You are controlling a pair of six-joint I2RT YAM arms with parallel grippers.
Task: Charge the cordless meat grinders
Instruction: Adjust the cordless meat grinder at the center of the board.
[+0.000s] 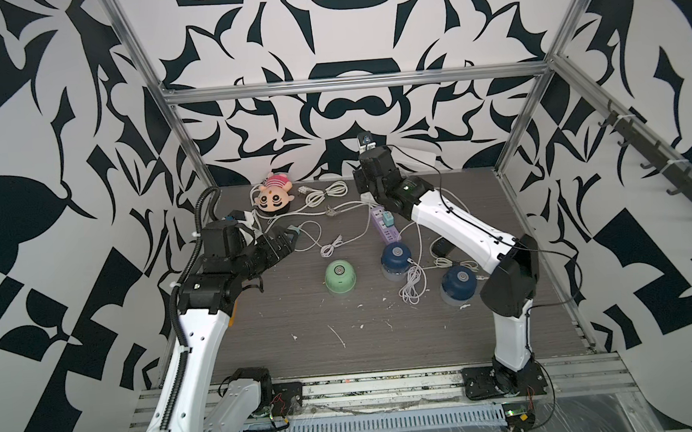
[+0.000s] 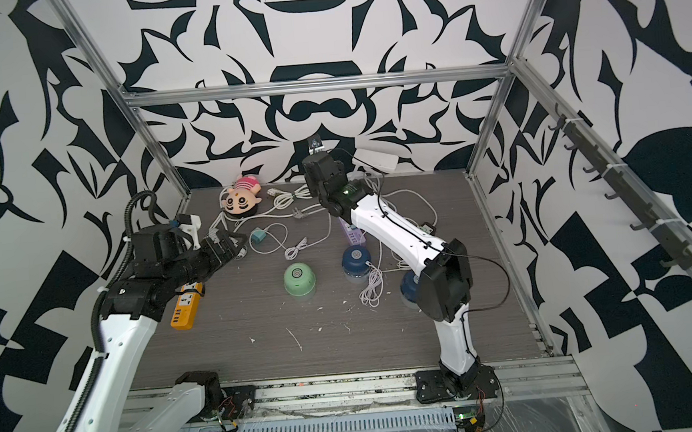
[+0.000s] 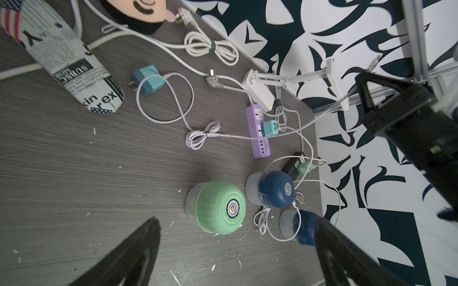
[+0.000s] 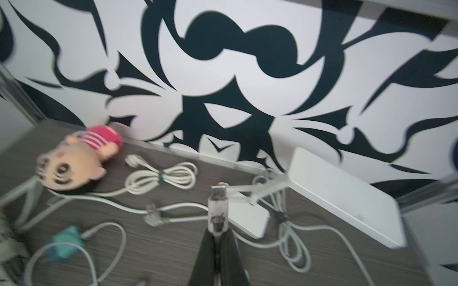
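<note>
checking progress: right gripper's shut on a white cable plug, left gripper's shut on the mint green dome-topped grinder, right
No: the left wrist view shows the left gripper open, off the mint green dome-topped grinder. The right gripper is shut on the white cable plug.

A grey wood-grain table [image 1: 345,350], flecked with white scraps [image 1: 338,336], carries a green grinder [image 1: 340,276], two blue grinders [image 1: 395,259] [image 1: 459,284] to its right, a purple strip [image 1: 391,234] behind them, an orange strip [image 2: 184,305], a doll [image 1: 272,193], a teal adapter [image 2: 258,235] and tangled white cords [image 1: 324,193].

In a top view the right arm's elbow [image 2: 445,285] hides most of one navy grinder [image 2: 408,283] at four o'clock; the right wrist view blurs the plush doll [image 4: 74,161].
</note>
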